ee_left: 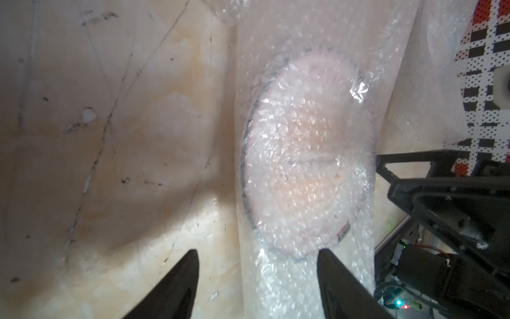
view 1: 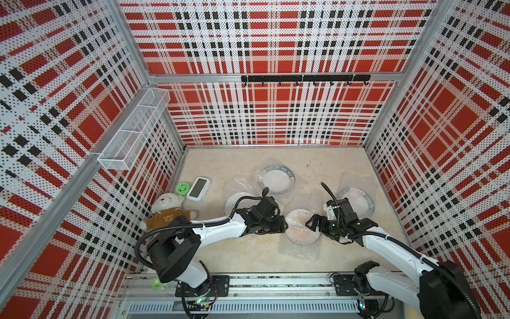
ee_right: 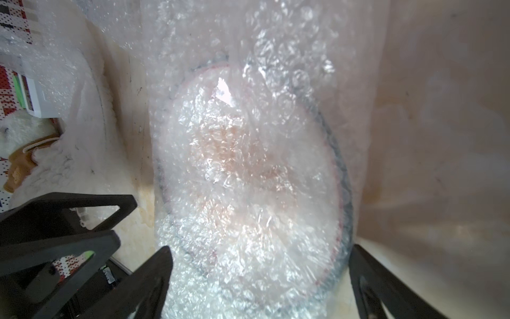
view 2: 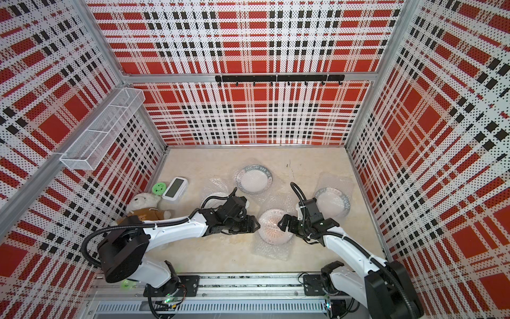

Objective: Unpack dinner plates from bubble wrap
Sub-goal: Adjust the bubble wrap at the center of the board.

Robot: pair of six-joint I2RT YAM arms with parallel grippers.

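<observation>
My left gripper [ee_left: 257,250] and right gripper [ee_right: 260,248], jaws apart and empty, flank the middle plate [view 1: 302,227] — still under bubble wrap [view 1: 299,250]; the far plate [view 1: 274,181] looks covered too.

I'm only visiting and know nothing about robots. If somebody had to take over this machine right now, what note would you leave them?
Left claw: open, empty, poised over one edge of the near wrapped plate.
Right claw: wide open, empty, at the opposite edge.
Things: that plate lies flat under bubble wrap, its orange centre showing through. The far plate and the right plate also look covered.
Done: no plate looks unwrapped yet.
Left: grip the wrap, peel it off, repeat for each plate.
</observation>
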